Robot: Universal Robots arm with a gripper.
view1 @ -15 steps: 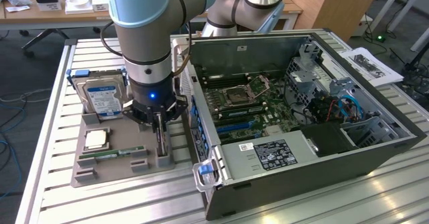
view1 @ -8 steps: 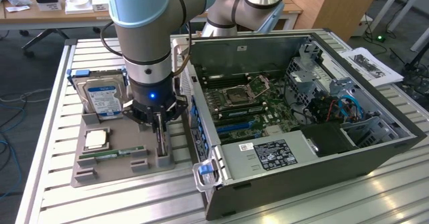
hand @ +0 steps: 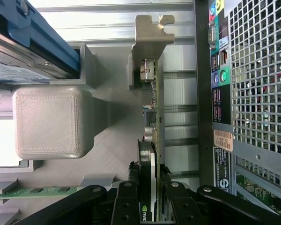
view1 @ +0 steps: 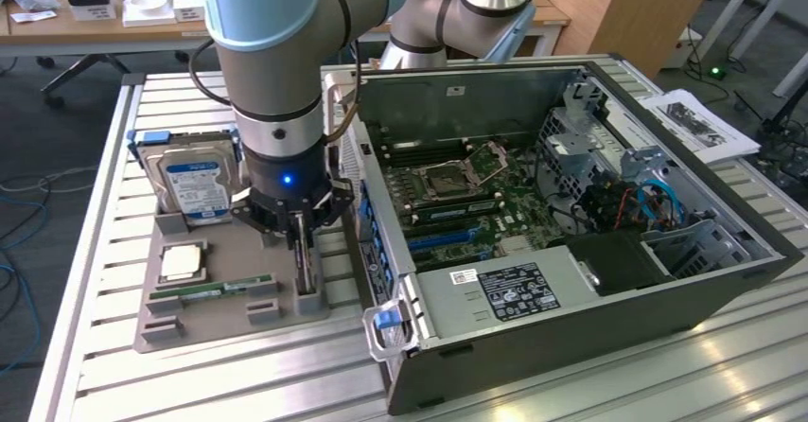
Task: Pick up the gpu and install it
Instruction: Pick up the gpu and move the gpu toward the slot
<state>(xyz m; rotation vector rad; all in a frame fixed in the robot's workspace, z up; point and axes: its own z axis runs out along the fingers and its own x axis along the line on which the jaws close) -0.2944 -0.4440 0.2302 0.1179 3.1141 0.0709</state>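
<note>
While the gpu (view1: 305, 272) stands on edge in the grey holder (view1: 202, 320), the gripper (view1: 298, 237) sits low over it, pinching the card between its black fingers (hand: 129, 199). In the exterior view it reads as a thin dark blade, at the holder's right side, just beside the open case (view1: 569, 280). In the wrist view the gpu (hand: 152, 140) shows a narrow board edge with small components, a black fan shroud by the gripper (hand: 152, 190), and a silvery bracket (hand: 152, 28) at its far end. A drive (view1: 196, 185) stands at the holder's far left.
</note>
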